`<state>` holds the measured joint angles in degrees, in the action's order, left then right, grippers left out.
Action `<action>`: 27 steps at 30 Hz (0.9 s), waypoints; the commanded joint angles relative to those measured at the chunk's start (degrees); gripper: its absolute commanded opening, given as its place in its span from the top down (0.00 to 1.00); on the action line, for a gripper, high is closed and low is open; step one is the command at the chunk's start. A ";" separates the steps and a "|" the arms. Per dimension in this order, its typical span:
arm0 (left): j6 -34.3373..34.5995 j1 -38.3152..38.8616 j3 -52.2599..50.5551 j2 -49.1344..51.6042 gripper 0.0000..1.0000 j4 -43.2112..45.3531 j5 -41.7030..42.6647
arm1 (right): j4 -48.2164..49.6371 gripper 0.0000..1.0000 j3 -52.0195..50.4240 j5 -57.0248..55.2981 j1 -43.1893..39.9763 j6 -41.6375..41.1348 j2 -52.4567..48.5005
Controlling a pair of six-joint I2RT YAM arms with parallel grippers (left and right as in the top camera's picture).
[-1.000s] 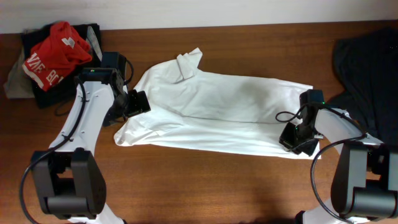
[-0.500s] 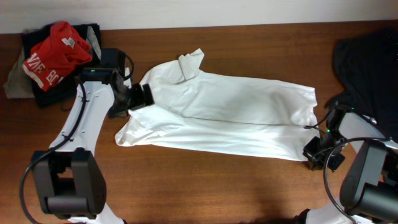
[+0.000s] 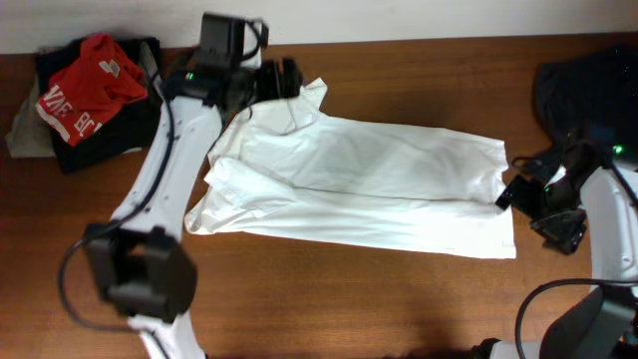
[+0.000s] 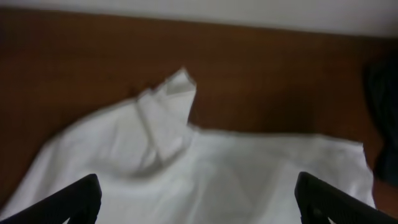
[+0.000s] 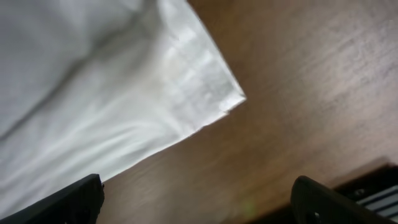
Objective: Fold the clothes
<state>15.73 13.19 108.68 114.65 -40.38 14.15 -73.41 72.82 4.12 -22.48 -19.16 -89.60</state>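
Observation:
The white shirt [image 3: 359, 184] lies spread across the middle of the table, a sleeve sticking out at the back left. My left gripper [image 3: 284, 82] hovers at that sleeve, open, with nothing between its jaws. In the left wrist view the sleeve [image 4: 168, 106] sits ahead of the open left gripper [image 4: 202, 205], with white cloth below it. My right gripper [image 3: 540, 211] stands open just off the shirt's right edge. In the right wrist view the shirt's hem corner [image 5: 205, 93] lies on bare wood ahead of the empty right gripper [image 5: 199, 205].
A red garment with white lettering [image 3: 85, 85] lies on a black one [image 3: 100, 145] at the back left corner. A dark garment [image 3: 588, 90] is heaped at the back right, close to my right arm. The table's brown wood [image 3: 329, 289] shows along the front.
My right gripper has opened, let go of the shirt's right hem and drawn back to the right. My left arm has swung from the shirt's left side up to the sleeve.

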 commanded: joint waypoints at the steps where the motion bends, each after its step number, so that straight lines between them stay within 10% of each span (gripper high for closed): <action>1: -1.29 0.15 10.67 12.22 0.01 -2.40 -0.57 | -1.44 0.01 4.61 3.02 -0.04 3.10 1.62; 14: -0.79 0.74 21.33 30.80 0.02 3.39 -0.02 | -3.63 0.01 4.55 3.21 0.02 3.96 1.60; 22: 1.40 1.73 21.33 33.07 0.36 4.55 -0.02 | -3.82 0.01 4.50 3.19 0.02 3.96 1.60; 27: 1.55 1.84 21.33 34.07 0.38 4.22 -1.84 | -3.82 0.01 4.50 3.21 0.02 3.93 1.60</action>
<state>16.93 15.05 128.38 147.37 -36.01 14.11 -76.99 76.66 7.01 -22.46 -15.79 -88.92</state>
